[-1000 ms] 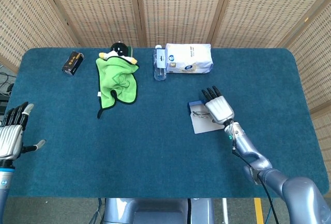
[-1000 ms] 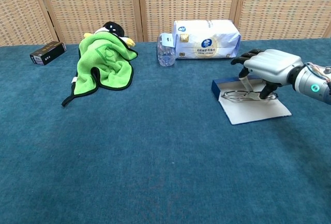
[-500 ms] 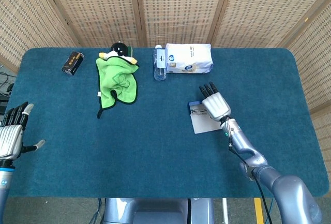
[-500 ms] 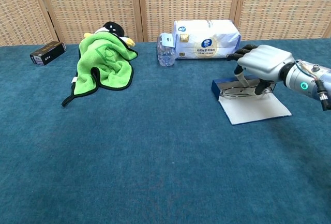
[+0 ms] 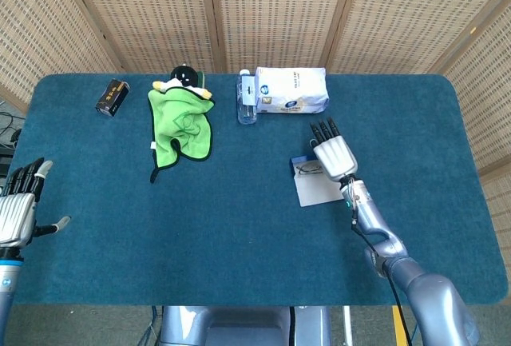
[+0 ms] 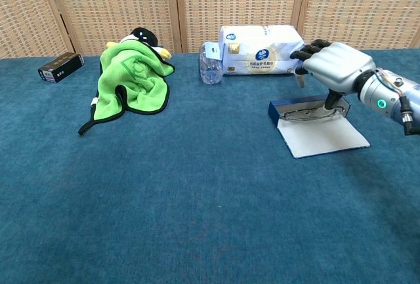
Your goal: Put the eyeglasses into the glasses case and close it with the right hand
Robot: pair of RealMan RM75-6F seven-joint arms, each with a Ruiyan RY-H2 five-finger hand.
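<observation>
On the bench (image 5: 239, 226), left to right. Left hand (image 5: 17, 206): at the near-left edge, fingers spread, holding nothing. Small black box (image 6: 60, 67): far left, yellow lettering too small to read. Green cloth (image 6: 134, 75) draped over a plush toy (image 6: 140, 35), whose black head shows. Clear plastic bottle (image 6: 210, 62) lying down, just beside a white tissue pack (image 6: 262, 49) with a blue round logo; print illegible. Glasses case (image 6: 318, 126): open, its pale lid flat toward the near side. Eyeglasses (image 6: 308, 113): now lying in the blue tray at the case's far edge. Right hand (image 6: 331, 66): has risen off the eyeglasses over the last second, fingers loosely curled, apparently empty, though its thumb hangs near the frame. Judgement: placing looks done; closing the lid remains.
</observation>
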